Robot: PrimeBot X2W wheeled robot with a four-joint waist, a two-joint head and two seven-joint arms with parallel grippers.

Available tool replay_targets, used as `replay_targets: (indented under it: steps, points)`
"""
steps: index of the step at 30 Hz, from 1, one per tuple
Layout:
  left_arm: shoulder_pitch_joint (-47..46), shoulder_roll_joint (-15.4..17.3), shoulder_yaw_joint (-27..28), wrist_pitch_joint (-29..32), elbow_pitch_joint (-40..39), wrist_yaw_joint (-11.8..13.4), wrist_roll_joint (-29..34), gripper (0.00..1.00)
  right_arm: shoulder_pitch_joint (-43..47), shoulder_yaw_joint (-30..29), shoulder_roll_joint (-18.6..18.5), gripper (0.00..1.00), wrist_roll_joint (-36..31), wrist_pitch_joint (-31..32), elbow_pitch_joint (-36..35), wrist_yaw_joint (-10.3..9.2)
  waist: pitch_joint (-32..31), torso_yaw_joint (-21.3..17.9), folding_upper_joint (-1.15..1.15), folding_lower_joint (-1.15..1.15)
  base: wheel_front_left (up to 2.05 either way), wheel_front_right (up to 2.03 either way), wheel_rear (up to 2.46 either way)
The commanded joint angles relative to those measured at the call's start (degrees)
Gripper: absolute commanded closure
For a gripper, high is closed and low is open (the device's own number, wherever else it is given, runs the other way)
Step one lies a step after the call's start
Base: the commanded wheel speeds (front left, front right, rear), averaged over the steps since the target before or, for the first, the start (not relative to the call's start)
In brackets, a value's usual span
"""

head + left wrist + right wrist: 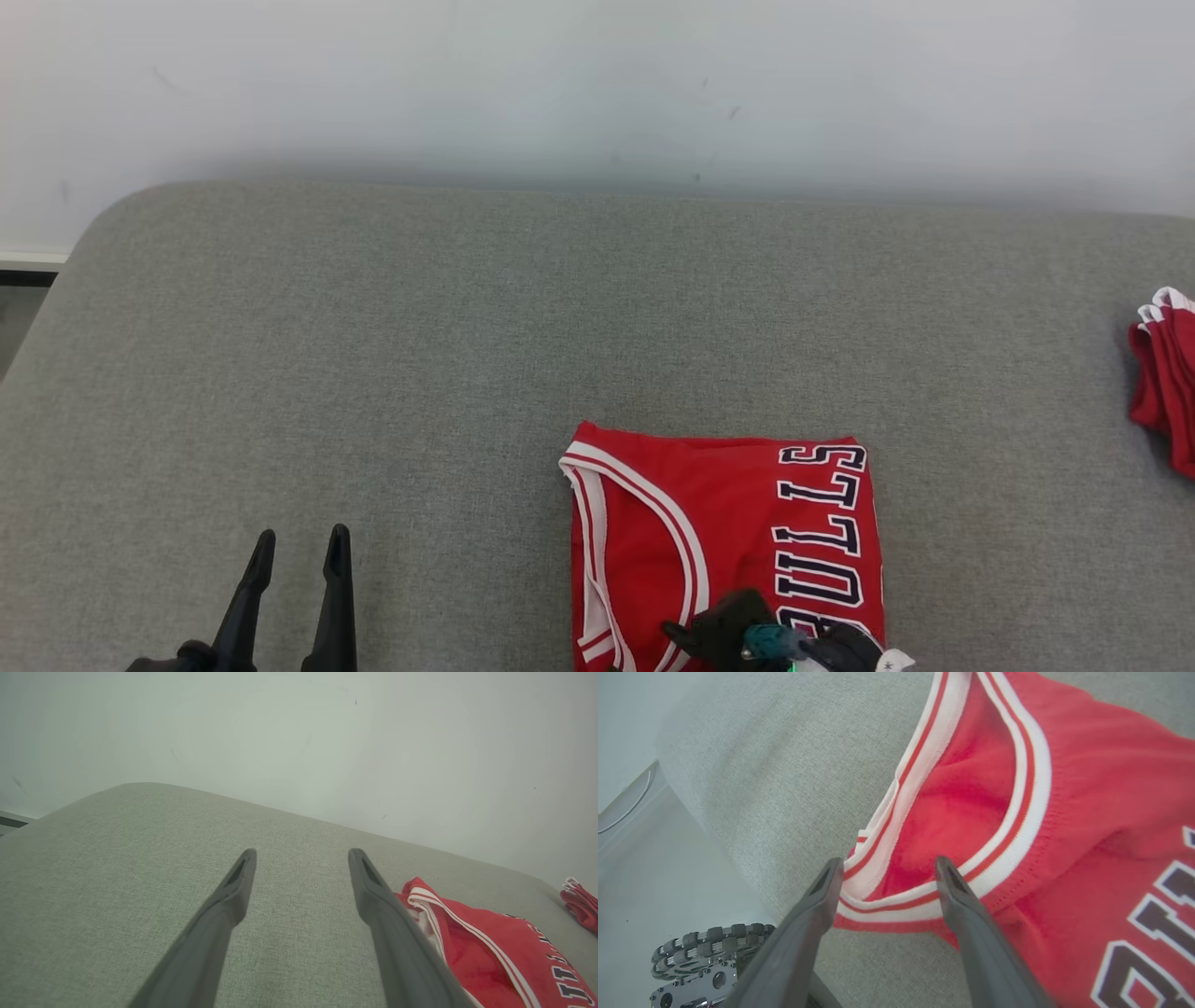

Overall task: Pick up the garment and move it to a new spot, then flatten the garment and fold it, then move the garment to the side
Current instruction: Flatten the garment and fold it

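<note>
Lying folded at 5 o'clock on the grey cushion (373, 355), the red jersey (728, 532) is showing sideways navy letters edged in white, reading "ULLS". At 7 o'clock the left gripper (302, 532) is holding its fingers apart over bare fabric. A second red garment (1162, 373) is sitting at 3 o'clock.

From the left wrist, the fingers are standing apart, with the jersey lying at 4 o'clock.

From the right wrist, the right gripper (888, 861) is spreading its fingers astride the jersey's white-and-red trim. Cut-off letters are showing at 4 o'clock.
</note>
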Motion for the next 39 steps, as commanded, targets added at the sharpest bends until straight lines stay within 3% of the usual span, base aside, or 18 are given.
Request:
replay_targets:
  steps: [1,6,7,8,10,13,14,15,31,32,33,39]
  points:
    - [-0.9,-0.3,0.1,-0.2,0.1,-0.2,0.0,0.00,-0.7,0.8,-0.6,0.00,-0.3,0.0,0.0,-0.14,0.1,0.2,0.00,-0.01,0.00,0.00,0.00]
    - [-1.0,-0.5,0.3,-0.2,0.1,-0.3,0.1,0.00,-2.6,4.4,-2.8,0.01,-0.5,0.9,0.2,-0.14,0.2,0.4,0.00,-0.01,0.00,0.00,0.00]
    - [-0.9,-0.5,0.3,-0.2,0.1,-0.4,0.2,0.00,-2.8,5.0,-3.1,0.31,-0.3,1.2,0.3,-0.14,0.3,0.4,0.00,-0.01,0.00,0.00,0.00]
    - [-0.9,-0.6,0.3,-0.2,0.0,-0.4,0.3,0.00,-3.2,5.4,-3.4,0.49,0.0,1.3,0.5,-0.14,0.3,0.4,0.00,-0.01,0.00,0.00,0.00]
    - [-1.1,-0.7,0.3,-0.2,0.0,-0.4,0.4,0.00,-4.0,6.5,-3.9,0.63,0.7,1.6,1.1,-0.14,0.5,0.5,0.00,-0.01,0.00,0.00,0.00]
    - [-0.9,-0.9,0.2,-0.2,-0.1,-0.5,0.5,0.00,-5.9,8.6,-4.1,0.68,1.2,2.0,2.4,-0.14,0.7,0.6,0.00,-0.01,0.00,0.00,0.00]
    - [-1.0,-0.9,0.1,-0.2,0.0,-0.5,0.6,0.00,-7.3,10.1,-4.2,0.97,1.5,2.2,3.3,-0.14,0.9,0.7,0.00,-0.01,0.00,0.00,0.00]
    - [-1.1,-0.9,0.0,-0.2,0.0,-0.4,0.6,0.00,-7.8,10.7,-4.0,1.00,1.8,2.1,3.8,-0.14,0.9,0.8,0.00,-0.01,0.00,0.00,0.00]
    - [-0.6,-0.8,-0.7,-0.2,0.5,-0.4,0.9,0.00,-14.7,13.8,-0.3,1.00,5.6,-2.0,11.9,-0.14,0.3,2.2,0.00,-0.01,0.00,0.00,0.00]
    - [-0.5,-0.7,-0.7,-0.2,0.6,-0.4,0.9,0.00,-14.8,14.2,0.0,0.74,6.3,-2.3,12.2,-0.14,0.2,2.2,0.00,-0.01,0.00,0.00,0.00]
    - [-0.4,-0.7,-0.7,-0.2,0.6,-0.4,0.8,0.00,-14.9,14.6,0.2,0.00,6.9,-2.4,12.4,-0.14,0.1,2.2,0.00,-0.01,0.00,0.00,0.00]
    - [0.7,0.0,-0.5,-0.2,0.3,0.0,0.7,0.00,-12.8,11.5,-0.4,0.00,10.9,-3.9,11.0,-0.14,-1.6,2.0,0.00,-0.01,0.00,0.00,0.00]
